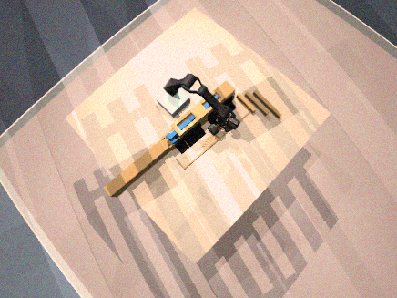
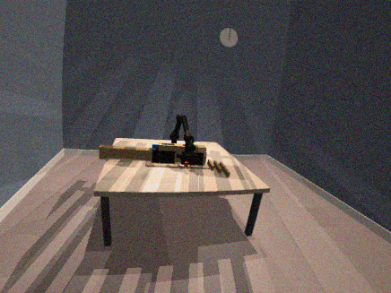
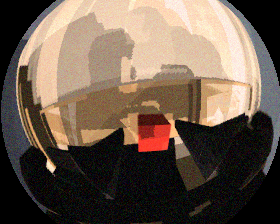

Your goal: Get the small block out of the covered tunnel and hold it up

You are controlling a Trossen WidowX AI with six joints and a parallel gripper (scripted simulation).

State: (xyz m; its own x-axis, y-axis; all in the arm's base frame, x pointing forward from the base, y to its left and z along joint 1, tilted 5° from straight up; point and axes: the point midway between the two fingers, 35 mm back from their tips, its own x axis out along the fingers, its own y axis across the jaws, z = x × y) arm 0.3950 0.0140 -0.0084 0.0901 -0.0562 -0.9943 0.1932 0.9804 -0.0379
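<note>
Dark blue walls (image 2: 148, 47), a round pale clock (image 2: 229, 38), pinkish plank floor (image 1: 364, 161) (image 2: 314, 230) under slanting striped shadows.

Three rods (image 1: 259, 103) (image 2: 218, 168) are lying side by side on the table. A round clock (image 2: 229, 38) is hanging on the wall (image 2: 179, 60).
</note>
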